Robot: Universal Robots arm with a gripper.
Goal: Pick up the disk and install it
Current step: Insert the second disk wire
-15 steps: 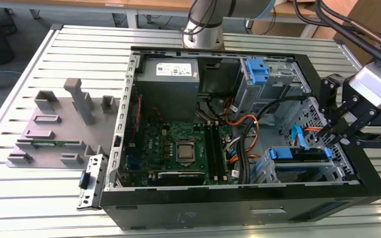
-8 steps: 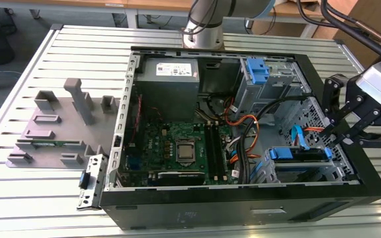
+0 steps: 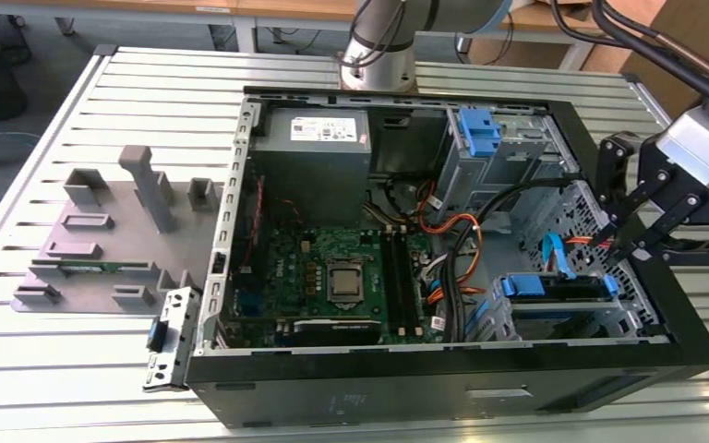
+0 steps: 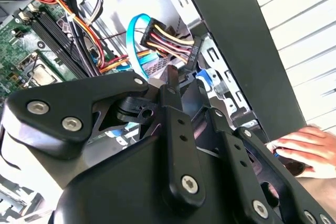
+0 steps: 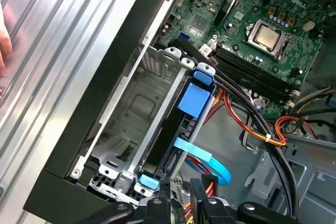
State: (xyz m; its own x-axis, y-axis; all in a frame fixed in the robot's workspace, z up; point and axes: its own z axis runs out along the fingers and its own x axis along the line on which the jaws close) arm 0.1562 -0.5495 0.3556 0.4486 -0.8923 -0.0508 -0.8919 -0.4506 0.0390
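Blue-railed disk (image 5: 173,129) sits slotted in the case's drive cage (image 5: 131,108), just ahead of the gripper (image 5: 181,192), whose fingers look nearly closed and seemingly empty.

From my remote station I see the open computer case (image 3: 453,369) lying on the slatted metal surface (image 3: 71,388). The motherboard (image 3: 330,277) sits at its centre, with the grey power-supply box (image 3: 315,138) above it (white sticker on top). The disk (image 3: 558,288), framed by blue rails, sits in the drive cage at the exterior view's right. The gripper (image 3: 635,247) hangs over the case's right wall, just beside that cage. A grey fixture plate (image 3: 121,231) lies left of the case.
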